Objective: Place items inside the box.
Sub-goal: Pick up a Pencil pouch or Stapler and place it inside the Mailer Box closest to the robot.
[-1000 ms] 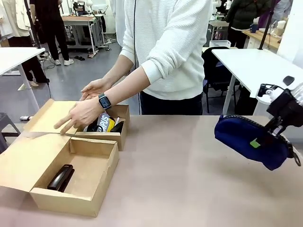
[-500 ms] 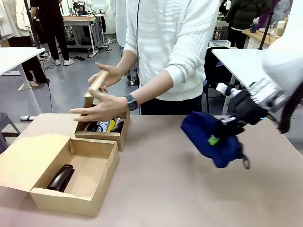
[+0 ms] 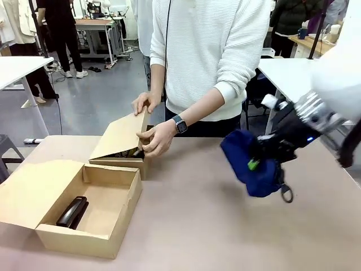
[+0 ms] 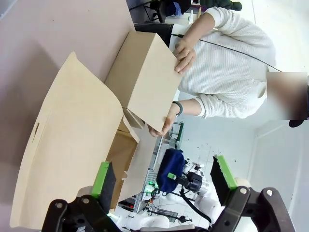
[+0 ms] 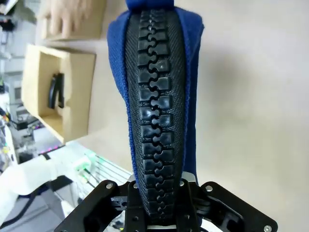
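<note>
Green pads mark the left gripper (image 4: 161, 166), whose jaws stand wide apart in its wrist view, looking over the cardboard of the two boxes. At the left of the table (image 3: 203, 226), the open box (image 3: 121, 228) sits near the robot's edge with its flap (image 3: 28, 189) laid out to the left. One black stapler (image 3: 72, 212) lies on its floor near the left wall. Just behind it stands a smaller box (image 3: 141, 166). The person across the table has both hands on this one: one hand (image 3: 146, 103) holds the top edge of its tilted lid (image 3: 119, 135). The other hand (image 3: 157, 139), with a dark watch (image 3: 179, 124) at the wrist, grips the lid's right edge. Dark things show in the gap under the lid, too hidden to name. Right of the middle, well apart from both boxes, the navy zip pouch (image 3: 240, 149) hangs end-down over the tabletop in the right gripper (image 3: 256, 164), which is clamped onto it. The right wrist view shows the black zipper (image 5: 155, 96) running up from between the closed fingers. A zip-pull ring (image 3: 286, 195) dangles at the pouch's low end.
</note>
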Controlling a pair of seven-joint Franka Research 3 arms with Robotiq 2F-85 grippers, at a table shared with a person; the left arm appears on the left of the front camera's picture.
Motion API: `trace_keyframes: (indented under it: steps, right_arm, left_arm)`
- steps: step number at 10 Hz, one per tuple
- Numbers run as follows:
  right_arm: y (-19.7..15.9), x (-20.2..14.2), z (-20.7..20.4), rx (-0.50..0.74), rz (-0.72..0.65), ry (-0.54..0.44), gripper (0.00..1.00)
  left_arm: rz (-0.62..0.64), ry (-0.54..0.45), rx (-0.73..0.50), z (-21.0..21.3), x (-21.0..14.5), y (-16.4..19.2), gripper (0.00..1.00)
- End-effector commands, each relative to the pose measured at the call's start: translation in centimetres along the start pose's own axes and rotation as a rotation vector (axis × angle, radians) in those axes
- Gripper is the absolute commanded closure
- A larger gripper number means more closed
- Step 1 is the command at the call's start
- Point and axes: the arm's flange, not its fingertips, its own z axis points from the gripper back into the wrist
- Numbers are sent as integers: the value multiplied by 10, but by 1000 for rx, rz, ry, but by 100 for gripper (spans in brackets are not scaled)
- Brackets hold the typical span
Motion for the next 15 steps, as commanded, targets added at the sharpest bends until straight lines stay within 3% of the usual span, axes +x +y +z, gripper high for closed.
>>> trace_keyframes:
  steps: [1,3,10,13,15]
  right_arm:
    - [-28,-65,41,6,-73,-93,93]
    - [-42,-84,52,-13,-89,-115,93]
    - [-42,-67,45,-17,-53,-21,93]
    - [-32,-65,41,-36,-16,-5,93]
    - [0,-59,20,-12,56,15,93]
  left_arm:
    - [-19,11,-6,2,-1,1,0]
    - [-19,11,-6,2,-1,1,0]
    - [-19,11,-6,2,-1,1,0]
    - [-19,11,-6,2,-1,1,0]
    - [-19,11,-6,2,-1,1,0]
